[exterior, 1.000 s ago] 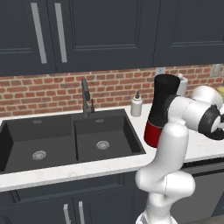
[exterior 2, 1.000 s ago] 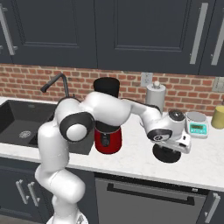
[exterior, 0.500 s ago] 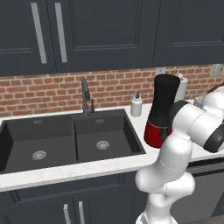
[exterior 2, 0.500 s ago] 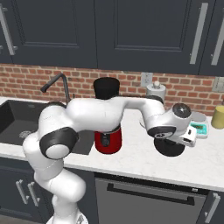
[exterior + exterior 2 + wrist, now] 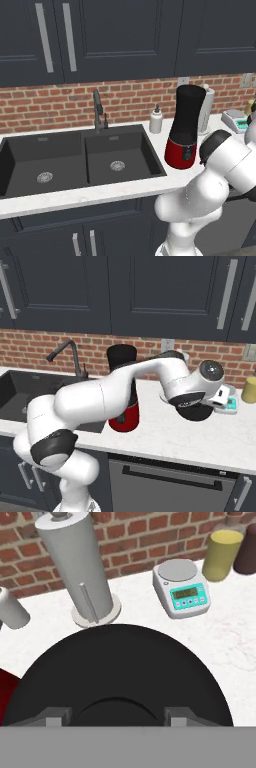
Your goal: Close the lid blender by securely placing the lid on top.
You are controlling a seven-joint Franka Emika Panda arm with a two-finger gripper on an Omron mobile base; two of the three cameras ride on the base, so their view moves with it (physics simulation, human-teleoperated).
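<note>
The gripper [image 5: 116, 714] is clamped on the flat round black lid [image 5: 117, 672], up off the white counter [image 5: 200, 647]. The tall black blender with a shiny red base [image 5: 123, 391] stands to the side, its top uncovered. A white kitchen scale [image 5: 181, 588] and a yellow jar [image 5: 224, 555] sit near; the scale's numbers are too small to read.

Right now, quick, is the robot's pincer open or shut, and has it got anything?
Pincer: shut on the lid, the round black cap held above the counter.
</note>
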